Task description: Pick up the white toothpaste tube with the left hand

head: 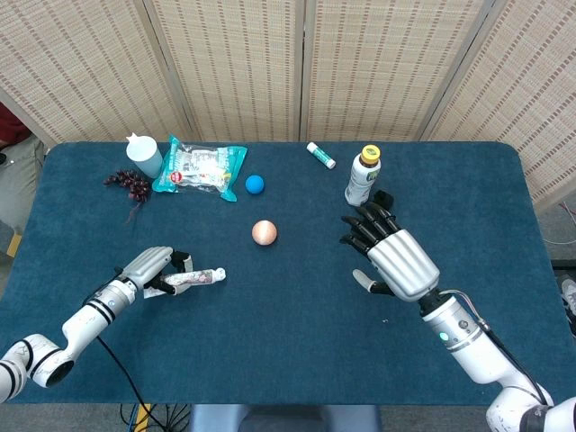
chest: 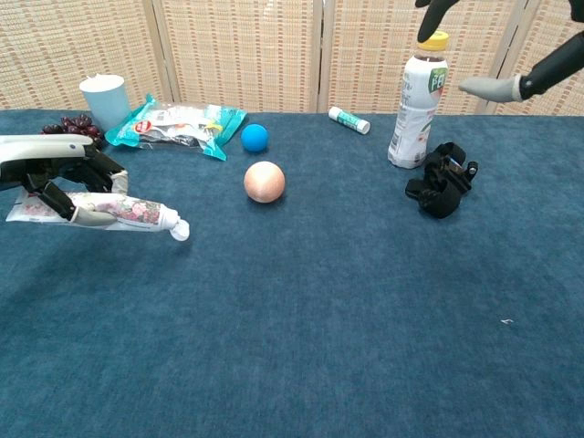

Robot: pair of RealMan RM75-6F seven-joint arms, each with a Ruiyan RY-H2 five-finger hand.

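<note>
we see the left hand (head: 148, 270) low at the table's (head: 288, 351) left side — its fingers (chest: 91, 216) clamped on the white toothpaste tube (chest: 128, 215), cap pointing toward the middle. the right hand (head: 391, 256) hovers over the right side, fingers spread and holding nothing — near the bottle (head: 362, 176).

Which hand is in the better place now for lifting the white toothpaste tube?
The left hand: its fingers already hold the white toothpaste tube. The right hand is open and far off, near the black clip.
</note>
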